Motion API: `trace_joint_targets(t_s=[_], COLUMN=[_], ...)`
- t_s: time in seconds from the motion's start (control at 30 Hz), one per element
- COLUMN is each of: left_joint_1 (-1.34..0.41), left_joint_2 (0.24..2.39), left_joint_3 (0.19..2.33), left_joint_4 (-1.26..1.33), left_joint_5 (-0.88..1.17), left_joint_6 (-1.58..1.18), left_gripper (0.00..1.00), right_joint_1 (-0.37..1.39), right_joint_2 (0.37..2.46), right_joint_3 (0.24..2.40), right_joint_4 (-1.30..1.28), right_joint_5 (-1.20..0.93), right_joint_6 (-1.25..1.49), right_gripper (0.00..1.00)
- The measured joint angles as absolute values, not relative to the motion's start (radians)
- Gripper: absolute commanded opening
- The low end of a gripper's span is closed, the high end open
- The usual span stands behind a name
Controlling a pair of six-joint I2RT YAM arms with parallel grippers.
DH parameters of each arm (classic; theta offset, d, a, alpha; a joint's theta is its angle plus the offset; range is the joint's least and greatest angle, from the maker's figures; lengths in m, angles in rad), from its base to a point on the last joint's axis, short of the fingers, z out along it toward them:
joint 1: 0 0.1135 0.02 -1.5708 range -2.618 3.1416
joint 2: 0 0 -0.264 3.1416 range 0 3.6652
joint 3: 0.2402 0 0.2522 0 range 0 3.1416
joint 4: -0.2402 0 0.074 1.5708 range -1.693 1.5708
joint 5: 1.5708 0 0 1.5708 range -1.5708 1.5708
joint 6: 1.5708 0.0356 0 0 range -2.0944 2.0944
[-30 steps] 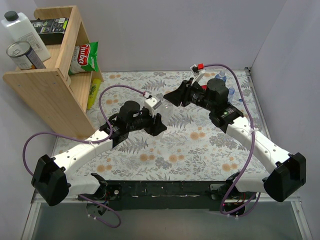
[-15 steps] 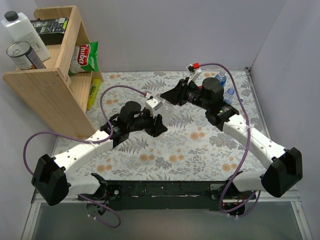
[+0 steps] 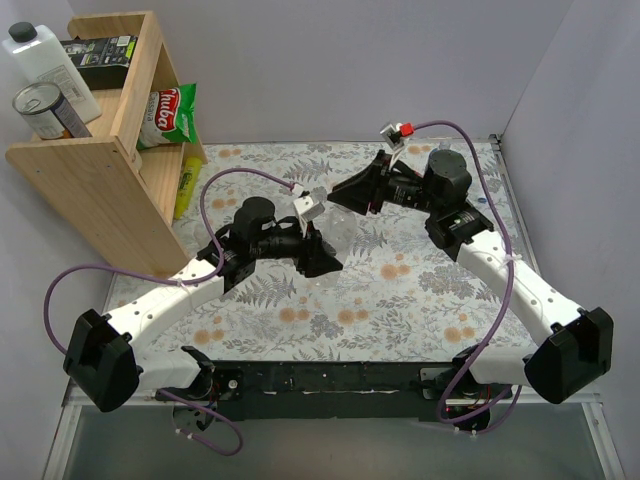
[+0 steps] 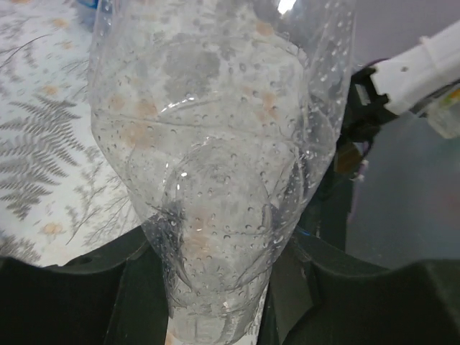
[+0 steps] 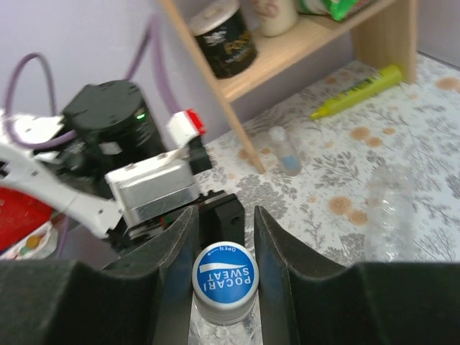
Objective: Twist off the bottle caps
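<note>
My left gripper (image 4: 215,287) is shut on the lower body of a clear crinkly bottle (image 4: 215,144) that has droplets inside and is held off the table. The bottle cap (image 5: 225,282) has a blue printed top and a whitish ribbed rim. It sits between the fingers (image 5: 176,266) of my right gripper (image 5: 225,273), which press on both of its sides. In the top view the two grippers meet over the middle of the table, the left gripper (image 3: 318,255) below and the right gripper (image 3: 347,195) above, with the bottle (image 3: 328,218) between them.
A wooden shelf (image 3: 100,160) stands at the back left with a white jug (image 3: 40,55), a can (image 3: 45,110) and a green bag (image 3: 172,110). A yellow tube (image 3: 185,185) lies at its foot. Another clear bottle (image 5: 392,208) and a small blue-labelled one (image 5: 284,151) rest on the floral table.
The right gripper swung a little left, then back right, staying at the bottle's top. The left gripper's fingers shifted slightly right and toward the near edge with the bottle.
</note>
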State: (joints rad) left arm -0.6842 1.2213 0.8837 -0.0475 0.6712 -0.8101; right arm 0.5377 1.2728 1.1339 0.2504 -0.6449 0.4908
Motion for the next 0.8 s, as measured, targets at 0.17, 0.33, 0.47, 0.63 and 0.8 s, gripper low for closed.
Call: trace_joint_targets(t_s=[0.17, 0.33, 0.47, 0.63, 0.8], left_joint_1=[-0.682, -0.682, -0.682, -0.678, -0.647], left_joint_2=[1.222, 1.246, 1.274, 1.275, 1.27], left_joint_3=[0.884, 0.884, 0.884, 0.884, 0.884], left_joint_4=[0.039, 0.057, 0.054, 0.036, -0.025], left_joint_5=[0.856, 0.972, 1.006, 0.94, 0.733], left_joint_6=[-0.843, -0.854, -0.857, -0.853, -0.858], left_gripper=[0.39, 0.39, 0.39, 0.39, 0.39], right_joint_1=[0.505, 0.471, 0.432, 0.412, 0.393], right_joint_2=[1.234, 1.2, 1.162, 1.107, 1.019], right_joint_3=[1.131, 1.131, 1.131, 1.134, 1.129], right_joint_4=[0.353, 0.439, 0.476, 0.379, 0.071], right_joint_5=[-0.85, -0.933, -0.955, -0.877, -0.606], right_joint_6=[0.495, 0.494, 0.494, 0.443, 0.329], right_gripper=[0.01, 0.01, 0.01, 0.01, 0.01])
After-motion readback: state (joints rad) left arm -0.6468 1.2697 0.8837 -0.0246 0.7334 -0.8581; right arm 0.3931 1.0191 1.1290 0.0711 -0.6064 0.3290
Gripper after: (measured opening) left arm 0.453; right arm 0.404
